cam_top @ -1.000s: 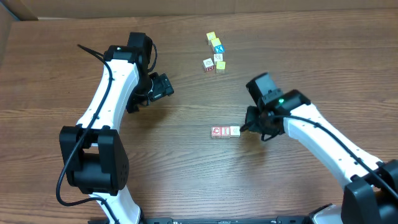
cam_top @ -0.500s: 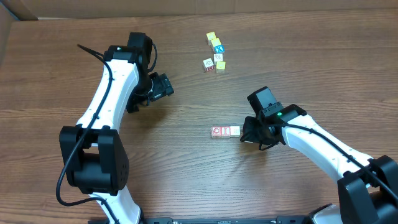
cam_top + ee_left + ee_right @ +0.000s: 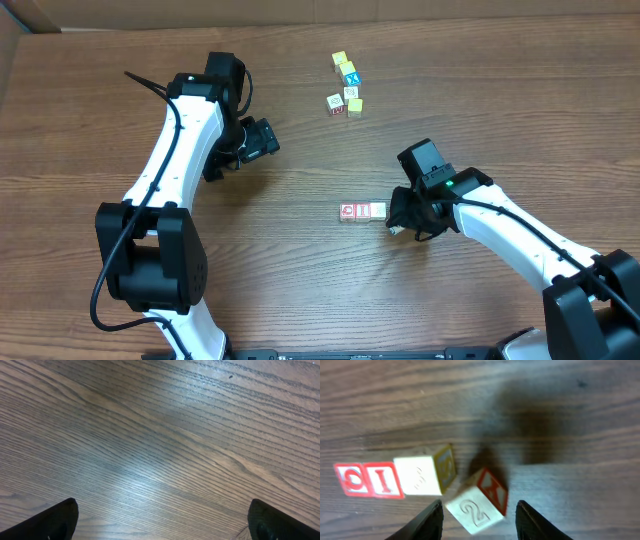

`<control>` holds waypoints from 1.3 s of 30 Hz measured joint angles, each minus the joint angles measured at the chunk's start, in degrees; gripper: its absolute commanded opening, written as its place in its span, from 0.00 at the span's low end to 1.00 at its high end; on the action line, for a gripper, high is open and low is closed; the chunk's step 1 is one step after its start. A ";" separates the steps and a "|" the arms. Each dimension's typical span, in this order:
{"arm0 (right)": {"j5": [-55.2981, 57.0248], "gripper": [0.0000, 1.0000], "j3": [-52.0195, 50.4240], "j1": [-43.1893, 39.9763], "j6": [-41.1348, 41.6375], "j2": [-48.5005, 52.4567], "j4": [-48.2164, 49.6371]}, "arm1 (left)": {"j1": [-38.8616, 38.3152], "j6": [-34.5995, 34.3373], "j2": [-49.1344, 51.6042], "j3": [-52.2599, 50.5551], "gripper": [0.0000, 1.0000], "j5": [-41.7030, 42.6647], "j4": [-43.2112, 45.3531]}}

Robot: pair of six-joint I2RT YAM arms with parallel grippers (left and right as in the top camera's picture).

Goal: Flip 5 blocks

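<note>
Three blocks lie in a row (image 3: 362,211) at mid-table: two with red-bordered tops (image 3: 367,480) and a cream one (image 3: 417,476). A fourth block (image 3: 475,505), with a 2 on its pale top and a red side, sits skewed just right of the row. My right gripper (image 3: 480,520) is open around it, with a clear gap at the right finger (image 3: 532,520). In the overhead view the right gripper (image 3: 397,224) is at the row's right end. My left gripper (image 3: 262,140) hangs wide open over bare wood, far left of the blocks. The left wrist view shows only its fingertips (image 3: 60,520).
A cluster of small cubes (image 3: 346,85) stands at the back centre: yellow-topped ones, a blue-topped one and two pale ones with red marks. A cardboard wall (image 3: 300,12) runs along the far edge of the table.
The right gripper's jaws have widened and let go of the 2 block, which now sits askew beside the row. The right arm shifted slightly toward the near edge. The left arm is still.
</note>
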 measured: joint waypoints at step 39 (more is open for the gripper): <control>-9.07 0.10 -2.08 0.31 7.74 0.00 -4.20 | 0.00 0.00 0.02 0.00 1.00 0.00 0.00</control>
